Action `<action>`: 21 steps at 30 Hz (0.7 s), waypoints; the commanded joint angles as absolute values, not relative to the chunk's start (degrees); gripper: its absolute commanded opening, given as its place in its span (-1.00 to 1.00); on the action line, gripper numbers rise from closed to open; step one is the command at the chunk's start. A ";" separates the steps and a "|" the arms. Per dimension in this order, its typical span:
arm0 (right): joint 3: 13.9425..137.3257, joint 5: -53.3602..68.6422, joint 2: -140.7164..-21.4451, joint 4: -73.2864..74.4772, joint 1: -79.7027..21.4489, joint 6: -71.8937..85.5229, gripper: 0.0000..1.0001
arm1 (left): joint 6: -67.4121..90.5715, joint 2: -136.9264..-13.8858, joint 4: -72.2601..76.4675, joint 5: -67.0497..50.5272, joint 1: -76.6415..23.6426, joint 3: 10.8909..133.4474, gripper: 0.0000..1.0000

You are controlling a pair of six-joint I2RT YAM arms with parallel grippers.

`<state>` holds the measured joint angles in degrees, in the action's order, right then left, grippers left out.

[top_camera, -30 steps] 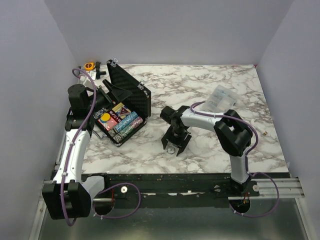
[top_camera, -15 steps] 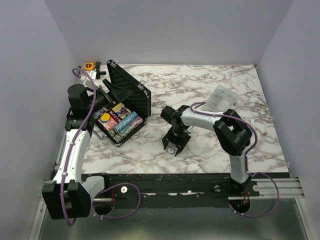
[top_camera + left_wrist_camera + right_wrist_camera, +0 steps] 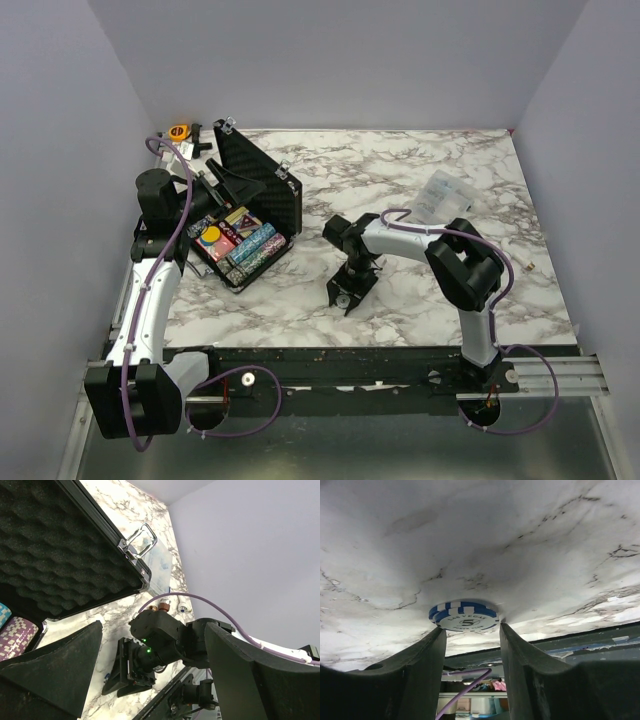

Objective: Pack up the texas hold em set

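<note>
Right wrist view: right claw (image 3: 472, 628) part open around a blue-and-white chip (image 3: 464, 617) lying flat on the worktop (image 3: 520, 540). Step: retrieving a stray chip. Next: lift, carry to the open case (image 3: 262, 195) far-left; left claw (image 3: 152, 630) gapes empty.
</note>
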<state>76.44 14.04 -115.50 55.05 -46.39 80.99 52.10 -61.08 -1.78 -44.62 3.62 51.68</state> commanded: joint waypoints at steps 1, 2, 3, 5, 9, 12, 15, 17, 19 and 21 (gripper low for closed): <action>72.86 9.11 -119.21 56.63 -46.67 81.80 0.01 | 52.21 -61.29 -0.31 -46.40 3.25 51.26 0.66; 72.86 9.09 -119.11 56.46 -46.67 81.51 0.04 | 52.33 -61.31 -0.29 -46.48 3.26 51.25 0.66; 72.83 8.93 -118.82 56.21 -46.67 81.40 0.09 | 52.30 -61.30 -0.29 -46.55 3.25 51.26 0.66; 73.32 8.10 -118.01 55.88 -46.67 80.92 0.20 | 52.30 -61.35 -0.30 -46.57 3.25 51.24 0.66; 76.13 4.69 -116.51 57.34 -46.67 79.77 0.37 | 52.31 -61.42 -0.31 -46.58 3.23 51.15 0.66; 77.12 2.06 -115.37 58.52 -46.68 79.65 0.45 | 52.43 -61.44 -0.31 -46.67 3.15 51.02 0.67; 76.39 0.88 -114.87 57.33 -46.51 79.36 0.48 | 52.40 -61.44 -0.31 -46.70 3.03 50.97 0.67; 76.52 1.09 -115.34 56.17 -46.56 78.46 0.48 | 52.30 -61.40 -0.28 -46.60 2.90 50.98 0.67; 77.26 0.89 -116.03 55.24 -46.52 77.22 0.48 | 52.24 -61.42 -0.27 -46.66 2.80 50.98 0.67; 78.09 0.35 -116.81 54.95 -46.51 76.23 0.43 | 52.12 -61.43 -0.28 -46.56 2.64 50.98 0.67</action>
